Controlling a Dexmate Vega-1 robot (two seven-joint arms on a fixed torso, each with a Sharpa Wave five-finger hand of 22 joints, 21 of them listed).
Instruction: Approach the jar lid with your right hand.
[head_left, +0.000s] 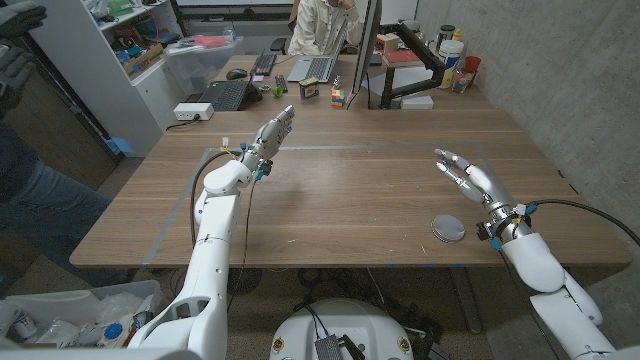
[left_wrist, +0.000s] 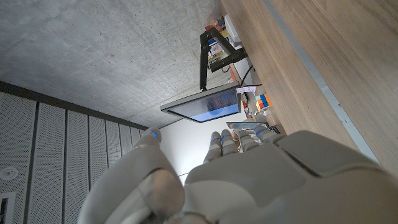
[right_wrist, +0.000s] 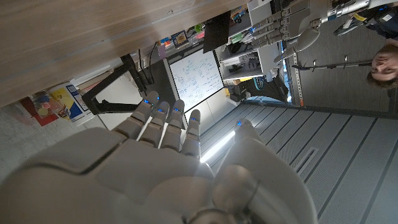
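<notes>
Nearby, jar lid (head_left: 448, 227) on table (head_left: 350, 200), right hand (head_left: 470, 175) just beyond (fingers spread, empty), left hand (head_left: 272, 135) likewise empty.

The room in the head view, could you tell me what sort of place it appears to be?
Probably a robotics lab or shared office: laptops and a keyboard on the far desk, cluttered shelves, and a whiteboard with writing.
</notes>
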